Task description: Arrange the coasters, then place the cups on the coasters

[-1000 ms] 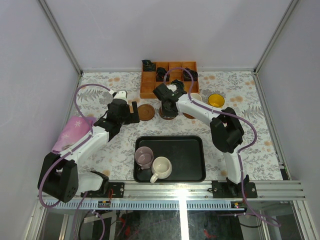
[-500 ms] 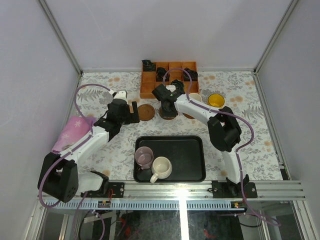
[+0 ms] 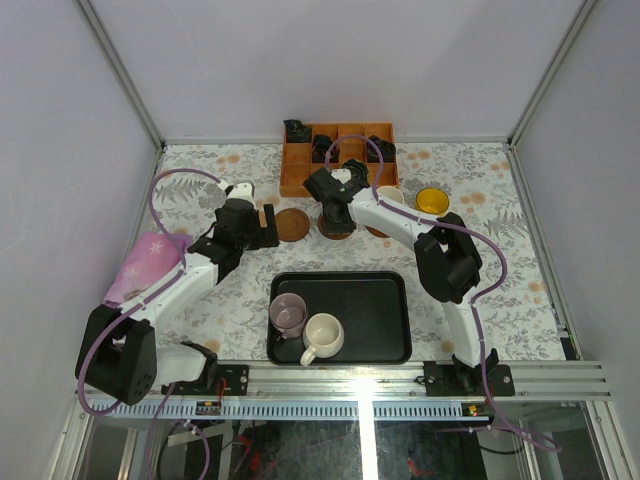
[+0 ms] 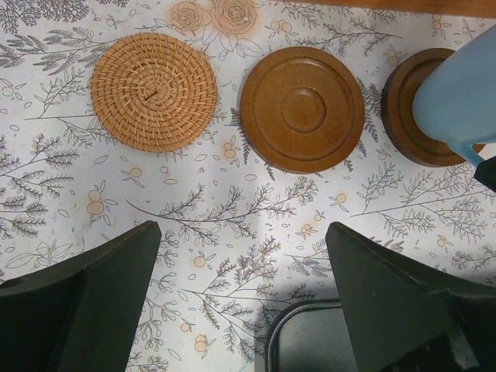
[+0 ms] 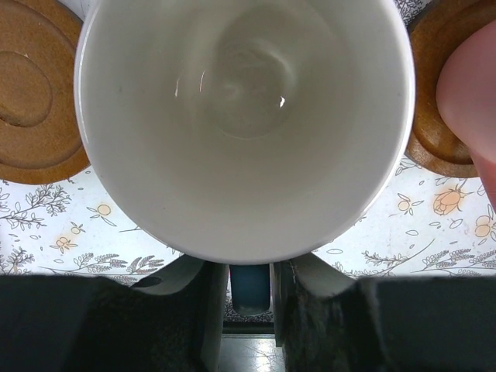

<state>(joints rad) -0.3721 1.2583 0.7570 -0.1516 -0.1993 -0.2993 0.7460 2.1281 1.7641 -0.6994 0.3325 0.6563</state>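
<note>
Wicker comes first: a tan woven coaster (image 4: pixel 153 91) lies flat on the flowered counter (image 4: pixel 46 194), farthest left. My left end effector (image 4: pixel 242 240) hovers near it, fingers (image 4: pixel 85 302) spread wide and holding nothing. Just beside the woven one lies a bare dark wood coaster (image 4: pixel 302 108). Next, my right end effector (image 5: pixel 249 294) pinches the handle of the light blue cup (image 4: pixel 461 89), which stands over a second wood coaster (image 4: pixel 407 116). Rightward, the pink cup (image 5: pixel 474 85) sits on a third wood coaster (image 5: pixel 434 132), then comes the yellow cup (image 3: pixel 432 200).
</note>
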